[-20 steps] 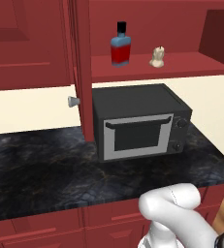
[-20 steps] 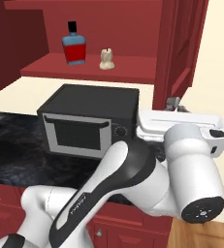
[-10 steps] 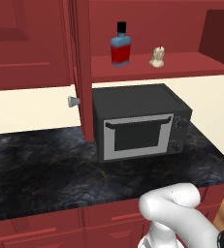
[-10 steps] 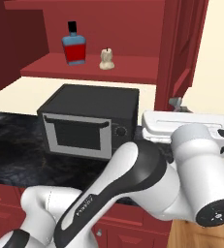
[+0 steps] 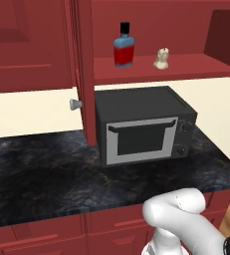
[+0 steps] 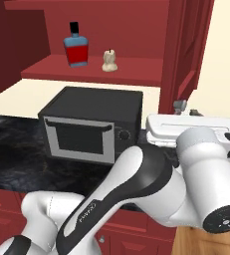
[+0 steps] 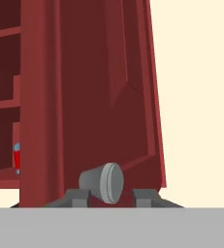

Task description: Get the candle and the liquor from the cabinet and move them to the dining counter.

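Hand view has my pincer (image 7: 111, 194) spread either side of the cabinet door's knob (image 7: 103, 182), gripping nothing. Liquor (image 5: 123, 46) and candle (image 5: 161, 59) stand on the shelf: glass probably slick, grip its body; wax brittle, pinch gently.

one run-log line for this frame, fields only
phase: cabinet door open | gripper: jaws apart around door knob | liquor and candle: on shelf, untouched | microwave below

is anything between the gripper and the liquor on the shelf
Yes: the open cabinet door. The gripper sits at the door's knob, and the liquor stands on the shelf past that door, left of the candle.
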